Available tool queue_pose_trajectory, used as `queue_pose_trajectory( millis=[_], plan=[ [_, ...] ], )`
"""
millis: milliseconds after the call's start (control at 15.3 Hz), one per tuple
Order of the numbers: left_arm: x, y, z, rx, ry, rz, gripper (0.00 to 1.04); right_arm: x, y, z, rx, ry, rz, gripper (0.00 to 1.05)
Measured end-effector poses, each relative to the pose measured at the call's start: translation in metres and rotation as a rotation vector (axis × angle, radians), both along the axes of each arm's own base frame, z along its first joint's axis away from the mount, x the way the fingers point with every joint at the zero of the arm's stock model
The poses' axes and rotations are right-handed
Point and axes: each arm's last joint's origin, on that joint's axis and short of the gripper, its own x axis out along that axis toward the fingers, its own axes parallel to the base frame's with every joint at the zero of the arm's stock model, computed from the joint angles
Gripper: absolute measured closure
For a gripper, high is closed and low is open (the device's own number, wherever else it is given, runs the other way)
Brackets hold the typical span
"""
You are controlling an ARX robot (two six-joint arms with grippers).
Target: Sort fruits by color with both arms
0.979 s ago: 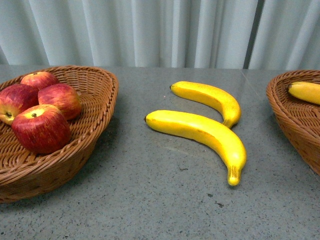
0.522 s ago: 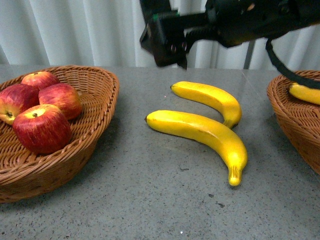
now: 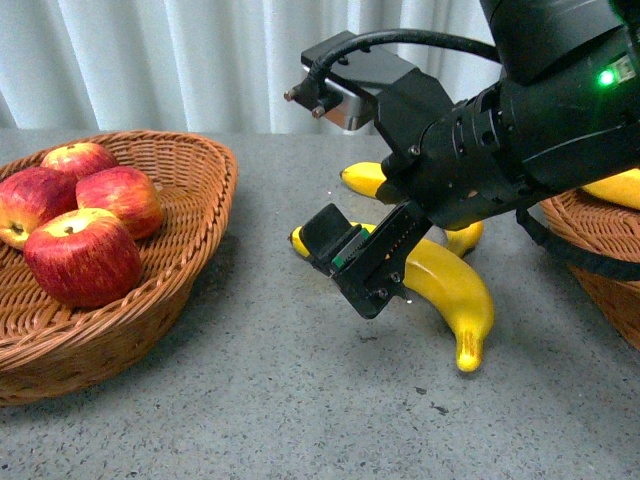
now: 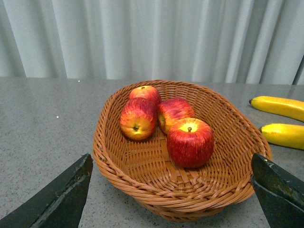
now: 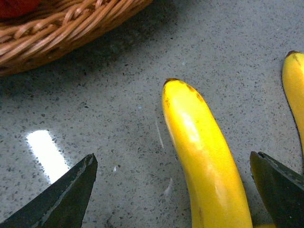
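Two yellow bananas lie on the grey table, a near one (image 3: 455,290) and a far one (image 3: 365,178). My right gripper (image 3: 350,265) hangs open just over the near banana's left end. In the right wrist view that banana (image 5: 204,156) lies between the spread fingers (image 5: 66,199), not touched, with the second banana (image 5: 294,95) beside it. Several red apples (image 3: 82,257) sit in the left wicker basket (image 3: 190,180). My left gripper (image 4: 171,161) is open and empty, facing the apples (image 4: 190,142) from in front of the basket (image 4: 142,180). It does not show in the front view.
A second wicker basket (image 3: 600,260) at the right edge holds another banana (image 3: 615,190), mostly behind my right arm. The left basket's rim (image 5: 57,28) shows close by in the right wrist view. White curtains hang behind the table.
The right arm entered the front view from above and came down over the near banana's left end. The fruits and baskets have not moved.
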Motion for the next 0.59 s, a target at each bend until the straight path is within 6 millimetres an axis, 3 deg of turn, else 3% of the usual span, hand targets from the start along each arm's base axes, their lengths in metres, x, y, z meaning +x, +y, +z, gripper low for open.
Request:
queue_pose_trajectory(
  millis=[261, 522, 588],
  plan=[
    [0.000, 0.000, 0.000, 0.000, 0.000, 0.000, 0.07, 0.019, 0.006, -0.013, -0.085, 0.025, -0.052, 0.07],
    [0.000, 0.000, 0.000, 0.000, 0.000, 0.000, 0.07, 0.019, 0.002, -0.023, -0.133, 0.104, -0.061, 0.07],
    [0.000, 0.000, 0.000, 0.000, 0.000, 0.000, 0.07, 0.018, 0.002, -0.023, -0.136, 0.102, -0.058, 0.11]
  ],
)
